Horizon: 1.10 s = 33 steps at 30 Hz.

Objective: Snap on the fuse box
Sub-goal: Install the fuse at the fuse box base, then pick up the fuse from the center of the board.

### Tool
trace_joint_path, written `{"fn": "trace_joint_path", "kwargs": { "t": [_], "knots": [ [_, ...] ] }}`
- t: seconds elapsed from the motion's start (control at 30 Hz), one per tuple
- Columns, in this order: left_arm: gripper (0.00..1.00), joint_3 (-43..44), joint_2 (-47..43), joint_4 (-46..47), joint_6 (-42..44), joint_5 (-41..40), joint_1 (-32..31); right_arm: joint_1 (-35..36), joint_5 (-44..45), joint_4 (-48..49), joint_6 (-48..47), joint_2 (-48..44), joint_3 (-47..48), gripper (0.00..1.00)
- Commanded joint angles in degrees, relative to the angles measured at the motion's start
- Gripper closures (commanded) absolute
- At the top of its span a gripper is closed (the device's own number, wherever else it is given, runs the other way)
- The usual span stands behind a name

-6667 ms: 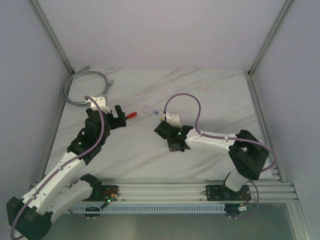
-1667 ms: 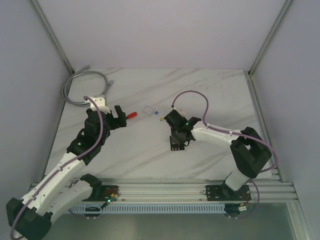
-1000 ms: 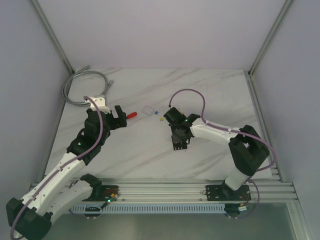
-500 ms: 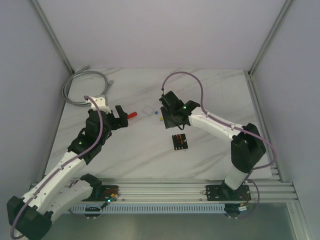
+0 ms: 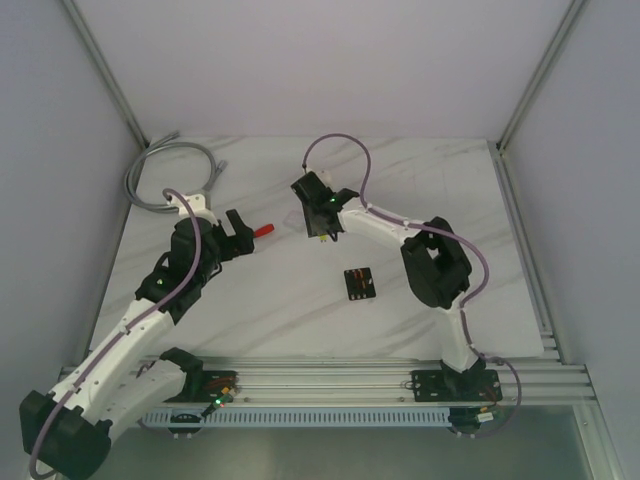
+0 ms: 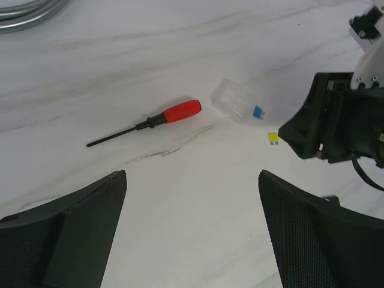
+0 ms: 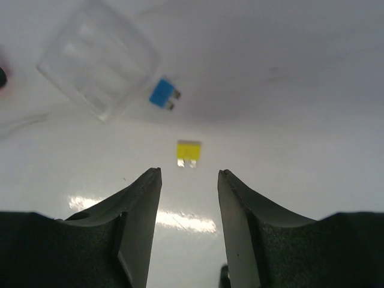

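The fuse box [image 5: 359, 284], a small black square with coloured fuses, lies flat on the table, right of centre and apart from both grippers. My right gripper [image 5: 318, 228] is open and empty, well up-left of it. In the right wrist view its fingers [image 7: 189, 174] hover just short of a yellow fuse [image 7: 188, 151]. A blue fuse [image 7: 163, 96] and the clear cover [image 7: 99, 60] lie beyond. My left gripper [image 5: 240, 225] is open and empty [image 6: 192, 180], near the red-handled tool [image 6: 180, 111]. The left wrist view also shows the clear cover [image 6: 235, 101].
A grey cable [image 5: 170, 165] is coiled at the back left corner. The red-handled tool [image 5: 264, 230] lies between the two grippers. The right arm's wrist [image 6: 336, 123] fills the right side of the left wrist view, beside the yellow fuse [image 6: 273, 138].
My right gripper came away from the fuse box, left it on the table, and moved up and left to the loose fuses by the clear cover. The left arm barely moved.
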Motion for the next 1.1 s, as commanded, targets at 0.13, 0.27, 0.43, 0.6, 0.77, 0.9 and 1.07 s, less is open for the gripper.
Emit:
{"fn": "trace_joint_path", "kwargs": {
  "t": [0.13, 0.27, 0.43, 0.6, 0.77, 0.9, 1.07],
  "knots": [
    [0.0, 0.08, -0.04, -1.64, -1.13, 0.97, 0.52, -0.87, 3.21, -0.69, 4.77, 6.53, 7.47, 0.52],
    [0.0, 0.12, 0.38, -1.72, -1.0, 0.92, 0.56, -1.53, 1.74, -0.67, 4.66, 8.07, 7.99, 0.52],
    [0.0, 0.14, 0.28, -1.82, -1.0, 1.01, 0.56, -1.91, -1.11, -0.45, 4.51, 9.73, 9.08, 0.55],
    [0.0, 0.16, -0.2, -2.0, -0.89, 0.85, 0.61, -1.91, -3.2, -1.5, 4.66, 10.15, 8.91, 0.56],
    [0.0, 0.24, -0.13, -2.09, -1.03, 1.07, 0.58, -1.97, -4.38, -3.15, 5.1, 10.37, 7.99, 0.58],
    [0.0, 0.31, -0.03, -2.04, -1.16, 1.18, 0.6, -1.94, -5.07, -3.49, 5.27, 10.05, 7.39, 0.59],
    [0.0, 0.38, 0.14, -2.04, -1.4, 1.27, 0.56, -2.0, -4.15, -3.85, 5.11, 10.27, 7.34, 0.65]
  ]
}}
